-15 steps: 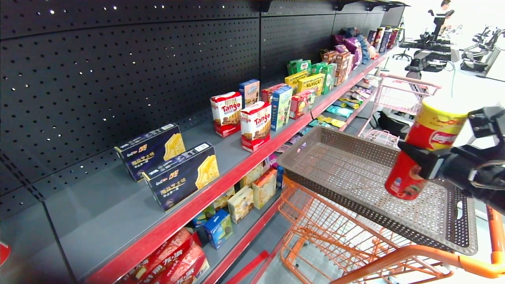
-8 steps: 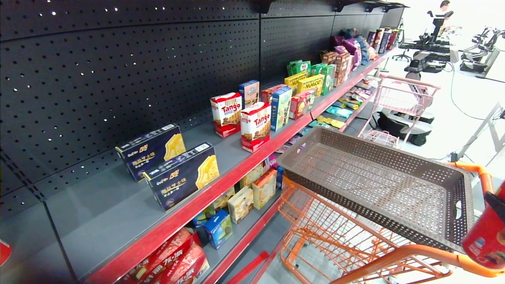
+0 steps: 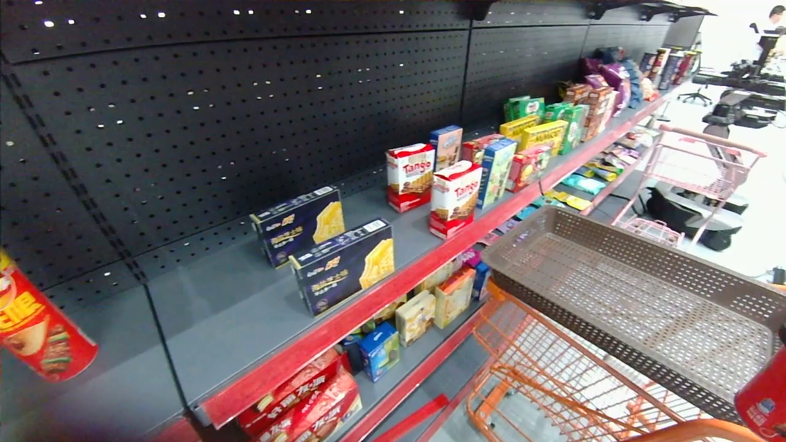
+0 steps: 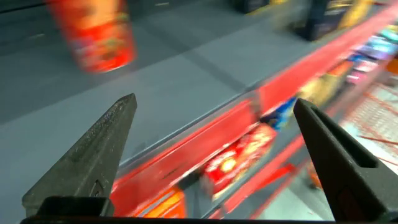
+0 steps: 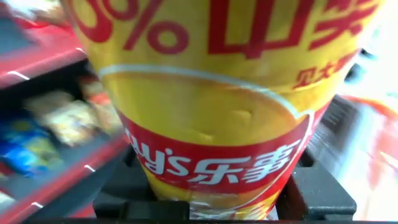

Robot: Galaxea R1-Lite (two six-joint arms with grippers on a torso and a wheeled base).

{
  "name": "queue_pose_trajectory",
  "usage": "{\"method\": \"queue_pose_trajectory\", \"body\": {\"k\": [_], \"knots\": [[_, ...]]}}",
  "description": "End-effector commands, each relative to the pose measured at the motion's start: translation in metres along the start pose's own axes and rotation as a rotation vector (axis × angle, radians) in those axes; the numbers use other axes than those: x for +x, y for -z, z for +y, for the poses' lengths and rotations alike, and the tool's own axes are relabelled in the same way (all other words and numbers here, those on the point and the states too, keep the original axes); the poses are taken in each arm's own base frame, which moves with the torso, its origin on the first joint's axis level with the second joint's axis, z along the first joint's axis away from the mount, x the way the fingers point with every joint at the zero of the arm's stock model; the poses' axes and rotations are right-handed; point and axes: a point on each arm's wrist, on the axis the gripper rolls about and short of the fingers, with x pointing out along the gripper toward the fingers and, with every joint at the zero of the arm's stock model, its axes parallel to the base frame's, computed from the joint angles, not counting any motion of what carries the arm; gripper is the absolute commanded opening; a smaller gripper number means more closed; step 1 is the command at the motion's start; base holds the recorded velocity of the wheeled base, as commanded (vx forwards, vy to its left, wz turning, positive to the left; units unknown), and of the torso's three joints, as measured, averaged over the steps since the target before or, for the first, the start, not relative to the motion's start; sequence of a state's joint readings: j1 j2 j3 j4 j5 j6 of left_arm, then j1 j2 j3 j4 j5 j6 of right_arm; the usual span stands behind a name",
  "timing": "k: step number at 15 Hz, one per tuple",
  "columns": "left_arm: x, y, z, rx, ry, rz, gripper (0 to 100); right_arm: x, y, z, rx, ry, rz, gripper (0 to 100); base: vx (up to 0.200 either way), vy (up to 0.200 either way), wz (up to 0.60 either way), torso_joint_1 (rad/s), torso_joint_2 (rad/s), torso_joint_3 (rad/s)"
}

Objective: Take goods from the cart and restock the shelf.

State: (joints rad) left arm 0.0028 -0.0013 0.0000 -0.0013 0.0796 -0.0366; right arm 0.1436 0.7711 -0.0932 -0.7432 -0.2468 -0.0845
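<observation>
Right pincer (image 5: 214, 186) pinches the chip can (image 5: 211, 112) by the cart (image 3: 540, 368) near edge, left pincer (image 4: 212, 102) spread over the shelf (image 3: 245, 301), so carry it upright, clear the red lip (image 3: 344, 325), set beside the shelved can (image 3: 37, 331).

Shop aisle. A long shelf (image 3: 381, 296) with a red front edge and a black pegboard (image 3: 245, 123) back carries rows of snack boxes (image 3: 454, 196) facing outward, with more packets (image 3: 295, 402) on the level below. An orange wire cart (image 3: 540, 362) bearing a perforated tray (image 3: 614, 282) stands in the aisle, and a pink cart (image 3: 694, 166) stands farther along.
</observation>
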Motion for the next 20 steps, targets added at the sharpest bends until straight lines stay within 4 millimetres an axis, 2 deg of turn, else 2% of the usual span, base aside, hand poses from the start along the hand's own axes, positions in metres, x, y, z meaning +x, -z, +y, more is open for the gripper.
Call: {"method": "queue_pose_trajectory", "body": {"k": [1,13,18,20], "knots": [[0.000,0.000,0.000,0.000,-0.001,0.001,100,-0.001,0.003,0.000,-0.002,-0.007,0.009,0,0.000,0.000,0.60,0.017,0.00,0.002],[0.000,0.000,0.000,0.000,-0.001,0.001,100,-0.001,0.004,0.002,-0.003,-0.020,0.016,0,0.000,0.000,0.60,0.002,0.00,0.003],[0.000,0.000,0.000,0.000,-0.001,0.001,100,0.003,0.002,0.007,-0.002,-0.079,0.025,0,0.000,0.000,0.00,0.000,0.00,0.000],[0.000,0.000,0.000,0.000,-0.001,0.001,100,0.011,-0.008,0.016,0.009,-0.167,0.007,0,0.000,0.000,0.00,0.000,0.00,0.000]]}}
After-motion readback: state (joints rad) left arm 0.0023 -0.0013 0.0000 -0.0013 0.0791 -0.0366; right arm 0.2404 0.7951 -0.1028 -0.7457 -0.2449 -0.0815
